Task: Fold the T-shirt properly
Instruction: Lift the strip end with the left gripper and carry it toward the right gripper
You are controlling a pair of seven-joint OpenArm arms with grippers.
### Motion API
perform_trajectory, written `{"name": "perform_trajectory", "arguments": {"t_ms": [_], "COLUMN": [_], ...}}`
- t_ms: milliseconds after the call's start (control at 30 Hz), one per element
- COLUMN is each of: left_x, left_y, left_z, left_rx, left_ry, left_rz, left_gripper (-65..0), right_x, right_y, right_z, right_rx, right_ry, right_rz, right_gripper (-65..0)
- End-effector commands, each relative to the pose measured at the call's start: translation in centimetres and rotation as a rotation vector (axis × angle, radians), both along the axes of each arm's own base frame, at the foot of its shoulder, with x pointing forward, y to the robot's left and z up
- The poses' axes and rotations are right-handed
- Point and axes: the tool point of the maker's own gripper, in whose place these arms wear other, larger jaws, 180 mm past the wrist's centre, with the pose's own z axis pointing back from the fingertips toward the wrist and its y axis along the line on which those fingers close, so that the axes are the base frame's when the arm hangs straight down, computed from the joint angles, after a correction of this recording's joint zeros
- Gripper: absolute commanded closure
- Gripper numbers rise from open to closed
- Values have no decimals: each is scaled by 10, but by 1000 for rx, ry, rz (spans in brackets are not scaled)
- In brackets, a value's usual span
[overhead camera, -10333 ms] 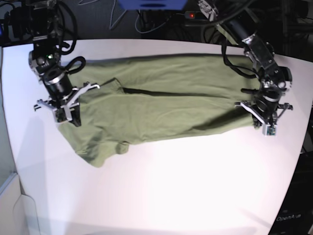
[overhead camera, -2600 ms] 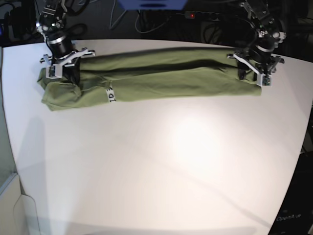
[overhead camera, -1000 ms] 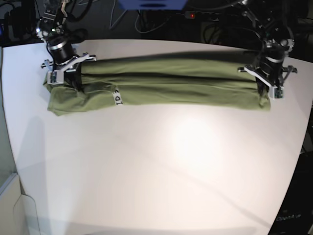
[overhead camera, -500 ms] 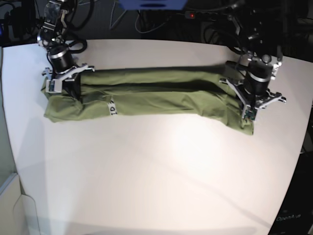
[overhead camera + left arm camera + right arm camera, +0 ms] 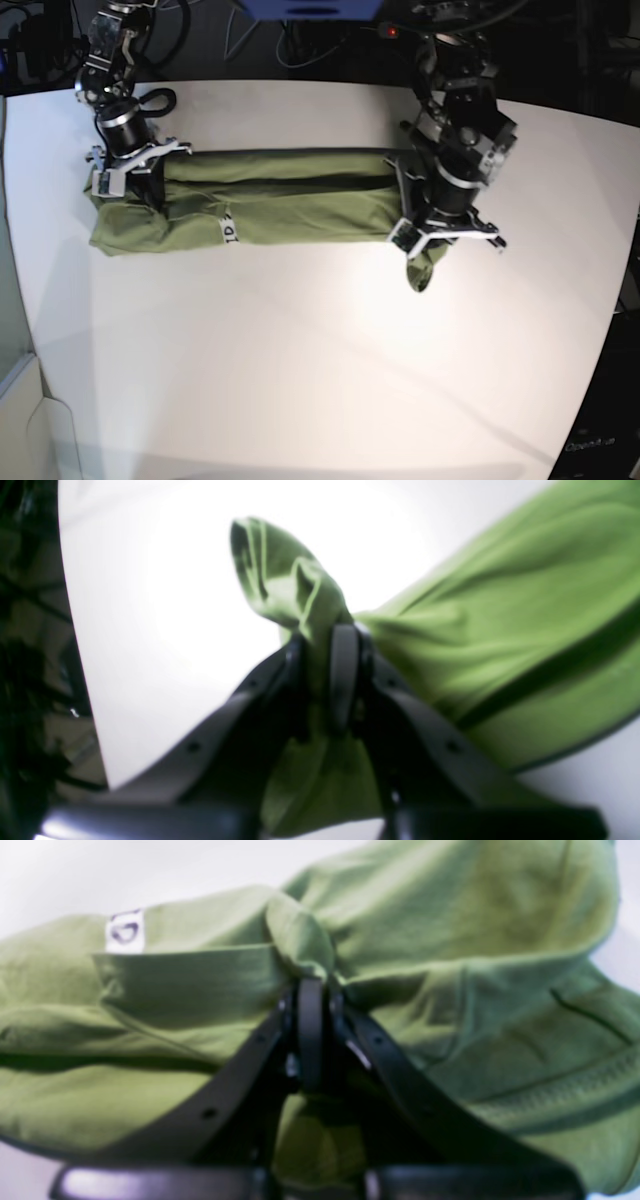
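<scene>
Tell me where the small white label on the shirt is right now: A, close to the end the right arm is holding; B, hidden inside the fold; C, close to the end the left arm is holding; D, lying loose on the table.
A: in the base view the white label sits on the shirt close to the right gripper, far from the left gripper.

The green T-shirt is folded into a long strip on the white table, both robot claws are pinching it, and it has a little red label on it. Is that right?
Nearly. The small label on the soft olive-green cotton T-shirt is white, not red, as the right wrist view shows. The rest stands: it lies as a long strip on the white table, with the left gripper and right gripper both pinching it.
</scene>
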Motion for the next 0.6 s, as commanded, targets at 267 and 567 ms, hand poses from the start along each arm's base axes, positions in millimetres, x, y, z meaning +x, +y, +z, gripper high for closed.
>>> {"name": "perform_trajectory", "arguments": {"t_ms": [267, 567], "left_x": [-3, -1], "left_y": [-58, -98], "left_z": [10, 2], "left_rx": [150, 205], "left_ry": [-41, -116], "left_rz": [-197, -216], "left_gripper": [-19, -19], "right_x": [-5, -7], "right_y": [-2, -2], "right_z": [-9, -9], "right_rx": [-29, -29], "right_ry": [54, 57], "right_rz": [11, 11], "right_gripper": [0, 0]}}
